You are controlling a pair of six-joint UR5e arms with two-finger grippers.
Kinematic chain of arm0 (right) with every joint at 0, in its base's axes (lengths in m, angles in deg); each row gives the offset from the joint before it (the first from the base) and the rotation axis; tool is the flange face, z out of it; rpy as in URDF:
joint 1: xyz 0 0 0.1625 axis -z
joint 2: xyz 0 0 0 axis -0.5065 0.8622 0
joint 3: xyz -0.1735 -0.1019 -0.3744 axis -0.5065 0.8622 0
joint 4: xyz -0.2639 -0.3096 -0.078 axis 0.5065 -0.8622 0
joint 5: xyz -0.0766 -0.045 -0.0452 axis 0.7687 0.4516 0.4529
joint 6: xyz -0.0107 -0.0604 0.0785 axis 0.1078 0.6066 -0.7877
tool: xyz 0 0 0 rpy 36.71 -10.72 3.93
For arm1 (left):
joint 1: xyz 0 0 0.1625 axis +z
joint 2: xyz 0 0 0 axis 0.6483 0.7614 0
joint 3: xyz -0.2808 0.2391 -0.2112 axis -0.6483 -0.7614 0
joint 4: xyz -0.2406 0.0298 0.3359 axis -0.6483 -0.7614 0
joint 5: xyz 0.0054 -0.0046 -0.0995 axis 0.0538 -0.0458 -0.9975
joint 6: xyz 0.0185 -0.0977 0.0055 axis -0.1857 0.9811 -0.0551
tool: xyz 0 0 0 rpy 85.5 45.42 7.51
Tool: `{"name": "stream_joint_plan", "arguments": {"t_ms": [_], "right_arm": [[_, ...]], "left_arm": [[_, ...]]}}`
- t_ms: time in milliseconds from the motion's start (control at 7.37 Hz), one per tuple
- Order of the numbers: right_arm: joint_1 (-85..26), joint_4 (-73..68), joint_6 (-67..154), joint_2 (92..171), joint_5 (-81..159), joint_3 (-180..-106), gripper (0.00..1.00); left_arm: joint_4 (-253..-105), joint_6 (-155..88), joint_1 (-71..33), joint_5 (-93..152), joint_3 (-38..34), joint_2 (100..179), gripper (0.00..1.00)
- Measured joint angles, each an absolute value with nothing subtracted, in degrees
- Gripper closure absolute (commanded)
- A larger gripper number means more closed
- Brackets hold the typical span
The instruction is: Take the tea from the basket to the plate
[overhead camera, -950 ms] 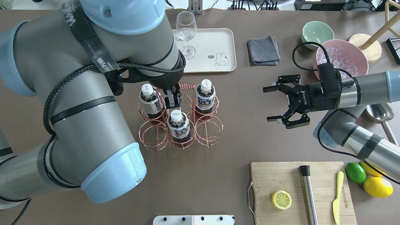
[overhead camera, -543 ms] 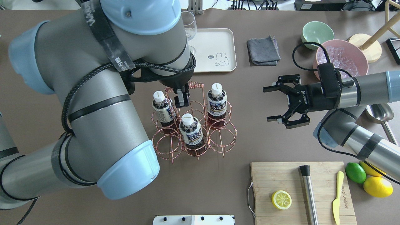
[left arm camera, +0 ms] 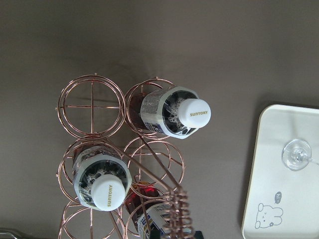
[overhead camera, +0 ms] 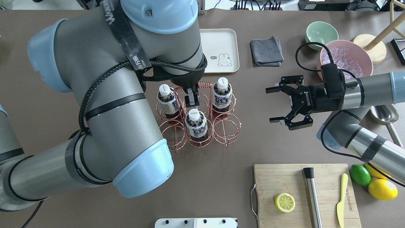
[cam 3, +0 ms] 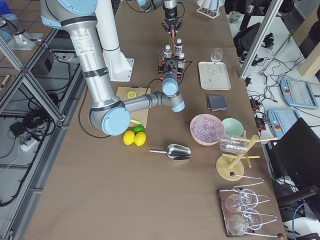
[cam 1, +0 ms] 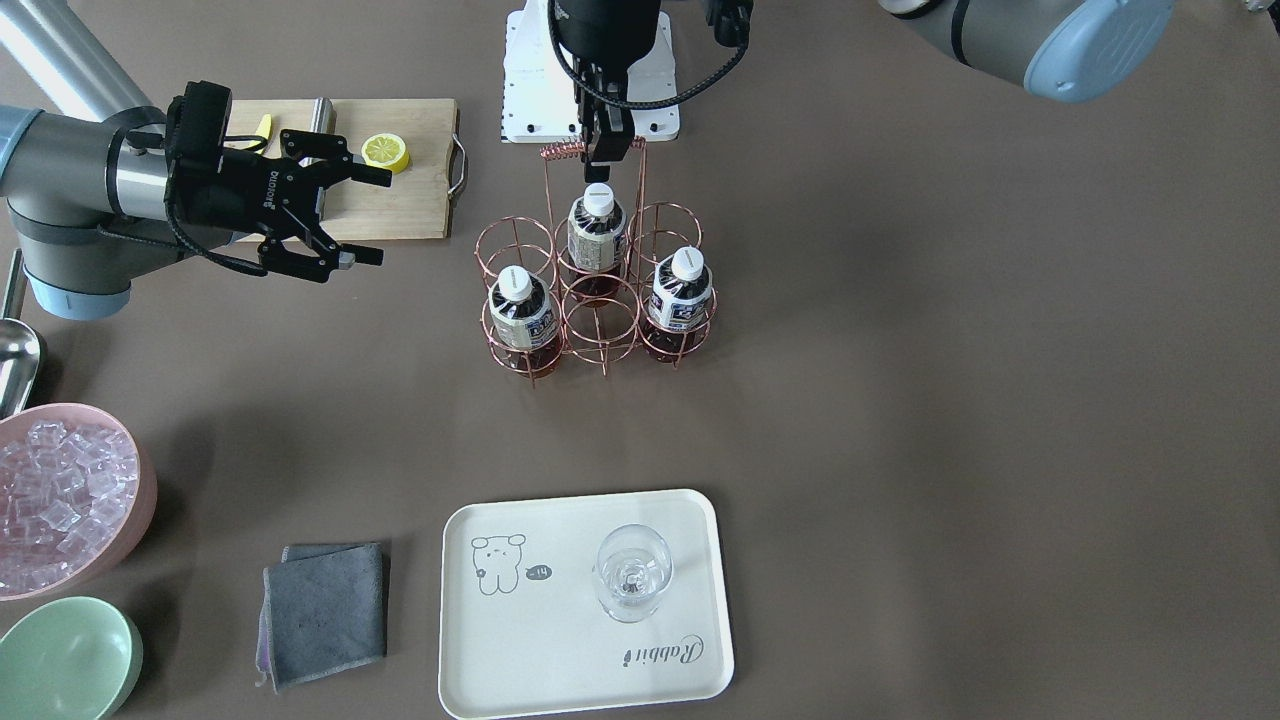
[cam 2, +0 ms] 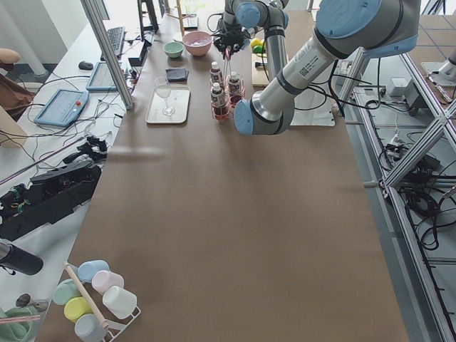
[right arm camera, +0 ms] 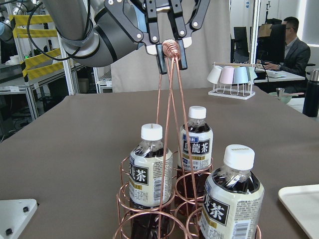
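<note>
Clear SUNTORY-capped tea bottles (left arm camera: pixel 193 113) stand in the copper-wire basket (left arm camera: pixel 92 105), its coiled handle (right arm camera: pixel 170 48) clamped by the left gripper (right arm camera: pixel 172 62); the right gripper (overhead camera: pixel 269 105) gapes empty to the right, the cream "Rabbit" plate (cam 1: pixel 560 630) farther off.

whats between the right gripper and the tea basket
Nothing but bare brown table lies between the open right gripper and the basket. The overhead view shows this plainly, and the front-facing view agrees.

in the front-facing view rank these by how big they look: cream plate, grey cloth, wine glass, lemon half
1. plate
2. grey cloth
3. wine glass
4. lemon half

The gaps are clear, with no near ties.
</note>
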State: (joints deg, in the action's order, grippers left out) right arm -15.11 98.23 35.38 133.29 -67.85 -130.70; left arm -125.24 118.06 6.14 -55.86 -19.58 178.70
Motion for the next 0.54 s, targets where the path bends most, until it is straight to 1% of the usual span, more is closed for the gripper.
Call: {"name": "stream_joint_plan", "arguments": {"t_ms": [543], "right_arm": [[-14.0, 95.0, 35.5, 130.8, -66.8, -130.3, 0.01]], "left_arm": [[-126.0, 118.1, 6.5, -55.7, -19.4, 178.2, 1.0]]}}
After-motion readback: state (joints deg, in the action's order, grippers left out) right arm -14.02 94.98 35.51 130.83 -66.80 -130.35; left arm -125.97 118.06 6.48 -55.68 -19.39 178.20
